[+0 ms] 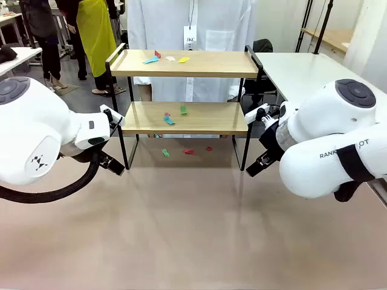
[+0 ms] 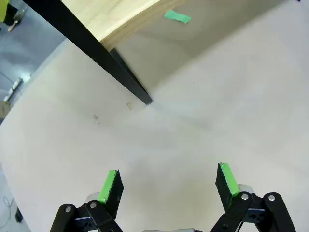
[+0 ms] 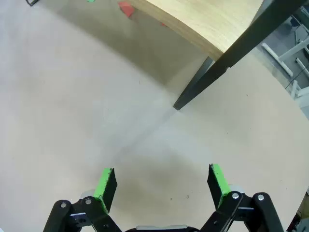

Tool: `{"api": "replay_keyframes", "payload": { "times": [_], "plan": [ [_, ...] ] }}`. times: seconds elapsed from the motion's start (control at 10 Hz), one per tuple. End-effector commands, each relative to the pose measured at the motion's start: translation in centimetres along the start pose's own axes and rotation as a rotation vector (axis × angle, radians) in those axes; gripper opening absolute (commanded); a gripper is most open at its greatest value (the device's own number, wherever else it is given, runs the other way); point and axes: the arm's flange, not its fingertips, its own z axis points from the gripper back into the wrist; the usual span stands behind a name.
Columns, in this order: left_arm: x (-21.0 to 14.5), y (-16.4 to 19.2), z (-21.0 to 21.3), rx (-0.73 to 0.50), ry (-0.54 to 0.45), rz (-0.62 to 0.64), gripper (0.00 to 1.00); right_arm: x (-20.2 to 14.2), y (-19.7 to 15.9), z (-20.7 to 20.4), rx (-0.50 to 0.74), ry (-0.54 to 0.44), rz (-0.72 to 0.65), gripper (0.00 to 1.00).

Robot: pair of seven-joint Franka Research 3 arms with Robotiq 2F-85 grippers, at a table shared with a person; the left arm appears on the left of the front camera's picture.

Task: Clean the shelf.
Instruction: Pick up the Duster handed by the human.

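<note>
1. The shelf point(image 1: 224, 63) stands at the far middle of the desk point(image 1: 193, 235), with a person point(image 1: 163, 24) in white just behind it.
2. Small coloured scraps point(image 1: 150, 60) lie on the top board. More lie on the lower board point(image 1: 211, 118) and on the desk beneath it.
3. The left end effector point(image 2: 168, 182) hangs low over bare desk near the shelf's left front leg point(image 2: 125, 79). It is released wide, with nothing between the pads.
4. The right end effector point(image 3: 161, 182) mirrors it by the right front leg point(image 3: 203, 82), also released and empty.
5. Judged from this, the cleaning has not begun: both arms are poised in front and every scrap looks untouched.
6. The next move calls for picking one scrap and pinching it flat against its board. The scraps are thin, so the fingertips must come right down to the surface.
7. The lower board likely needs a reach in from the front, under the top board and between the side rails.
</note>
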Motion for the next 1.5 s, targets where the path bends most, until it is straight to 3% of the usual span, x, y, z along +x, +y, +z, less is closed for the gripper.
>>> {"api": "replay_keyframes", "payload": {
  "times": [0.0, 0.9, 1.1, 1.4],
  "plan": [
    [0.0, 0.0, 0.0, 0.0, 0.0, 0.0, 1.0, 0.0, 0.0, 0.0, 0.0, 0.0, 0.0, 1.0],
    [0.0, 0.0, 0.0, 0.0, 0.0, -0.001, 1.0, 0.0, 0.0, 0.0, 0.0, 0.001, 0.001, 1.0],
    [1.6, 0.9, 4.4, -0.018, -0.074, -0.035, 1.0, 2.8, -2.1, 4.0, 0.023, -0.068, 0.019, 1.0],
    [4.1, 5.4, 10.8, -0.214, -0.108, -0.085, 1.0, 4.4, -7.1, 11.1, 0.061, -0.155, -0.004, 1.0]
  ]
}}
